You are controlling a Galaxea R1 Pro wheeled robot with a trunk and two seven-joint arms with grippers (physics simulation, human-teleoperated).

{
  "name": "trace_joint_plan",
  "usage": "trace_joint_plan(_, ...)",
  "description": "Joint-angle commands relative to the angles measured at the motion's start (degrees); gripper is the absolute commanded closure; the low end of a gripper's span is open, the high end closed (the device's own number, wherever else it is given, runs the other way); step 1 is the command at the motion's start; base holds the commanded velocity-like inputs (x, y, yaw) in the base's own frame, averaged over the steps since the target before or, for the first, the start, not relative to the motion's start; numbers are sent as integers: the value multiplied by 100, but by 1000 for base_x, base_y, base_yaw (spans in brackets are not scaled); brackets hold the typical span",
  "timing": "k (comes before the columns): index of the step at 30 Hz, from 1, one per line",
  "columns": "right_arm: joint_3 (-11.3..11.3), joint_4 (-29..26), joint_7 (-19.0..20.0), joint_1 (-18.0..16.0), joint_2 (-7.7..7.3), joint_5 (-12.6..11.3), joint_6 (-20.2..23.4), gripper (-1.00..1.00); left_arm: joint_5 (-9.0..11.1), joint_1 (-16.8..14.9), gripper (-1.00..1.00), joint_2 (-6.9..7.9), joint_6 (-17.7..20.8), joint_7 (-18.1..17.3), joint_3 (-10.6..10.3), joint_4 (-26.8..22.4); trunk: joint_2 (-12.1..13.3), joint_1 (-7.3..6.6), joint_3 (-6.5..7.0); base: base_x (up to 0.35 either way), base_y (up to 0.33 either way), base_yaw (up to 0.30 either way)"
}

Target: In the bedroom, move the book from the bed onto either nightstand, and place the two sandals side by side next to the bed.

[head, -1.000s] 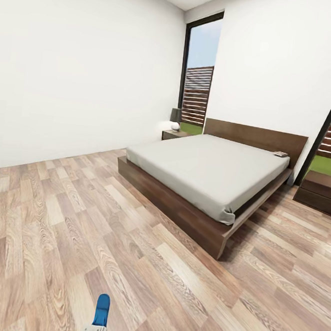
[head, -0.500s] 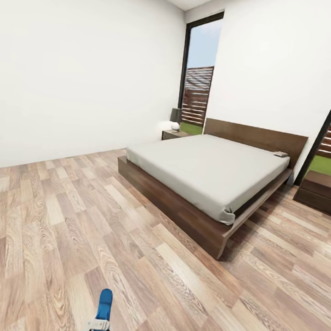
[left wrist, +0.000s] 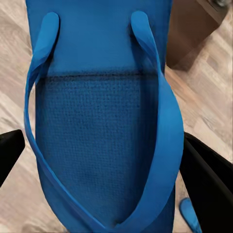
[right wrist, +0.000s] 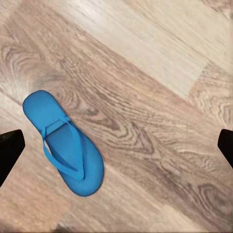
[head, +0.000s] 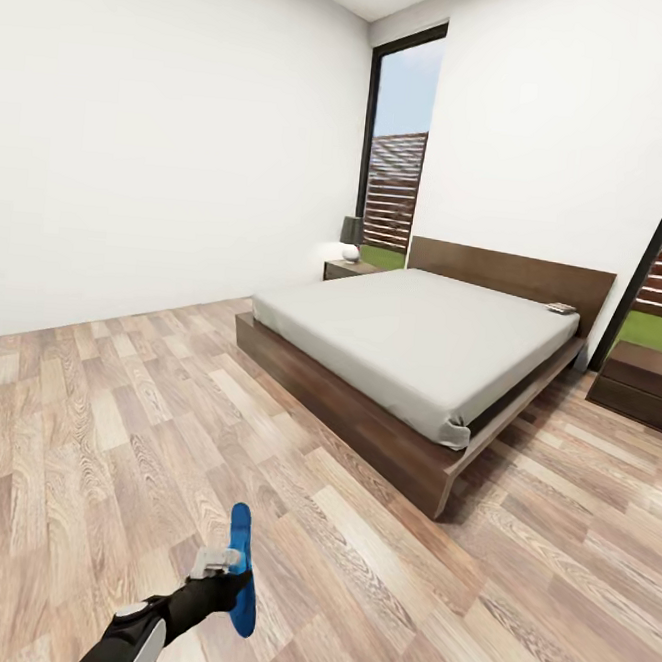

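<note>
raised since before, left claw (head: 221, 574) grips one blue sandal (head: 241, 569); right claw open above the other sandal (right wrist: 64, 142).

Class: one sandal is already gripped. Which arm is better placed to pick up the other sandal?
Right. The left gripper holds a sandal, while the right gripper hangs open above the other sandal on the floor.

two blue sandals: one (head: 240, 568) lower left of the head view, another (right wrist: 64, 142) on the floor. One bed (head: 420, 344), two nightstands (head: 348, 269) (head: 647, 385), one book (head: 561, 308).
</note>
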Motion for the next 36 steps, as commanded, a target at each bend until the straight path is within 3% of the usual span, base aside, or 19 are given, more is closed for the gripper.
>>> trace_joint_plan(1, -33, -23, 39, -2, 3, -22, 72, -100, 80, -2, 100, -7, 73, -98, 29, -20, -2, -1, -6, 0, 0, 0)
trace_joint_plan(6, 134, -414, 70, -12, 3, 54, 409, -100, 193, -3, 100, -9, 121, -330, 23, -83, -2, -1, -6, 0, 0, 0)
trace_joint_plan(7, 244, -443, 71, -13, 3, 107, 422, -100, 197, -3, 100, -9, 123, -335, 24, -84, -2, -1, -6, 0, 0, 0)
trace_joint_plan(8, 494, -477, 67, -13, 3, 197, 436, -100, 201, -3, 100, -9, 125, -344, 32, -88, -2, -1, -6, 0, 0, 0)
trace_joint_plan(10, 567, -485, 57, -13, 3, 218, 424, -100, 203, -3, 100, -9, 125, -344, 37, -91, -2, -1, -6, 0, 0, 0)
trace_joint_plan(26, 640, -485, 81, -14, 1, 226, 387, -100, 204, -3, 100, -9, 126, -342, 37, -86, -2, -1, -6, 0, 0, 0)
trace_joint_plan(36, 645, -494, 80, -14, 3, 232, 384, -100, 204, -3, 100, -9, 126, -342, 40, -85, -403, 219, -185, 0, 0, 0)
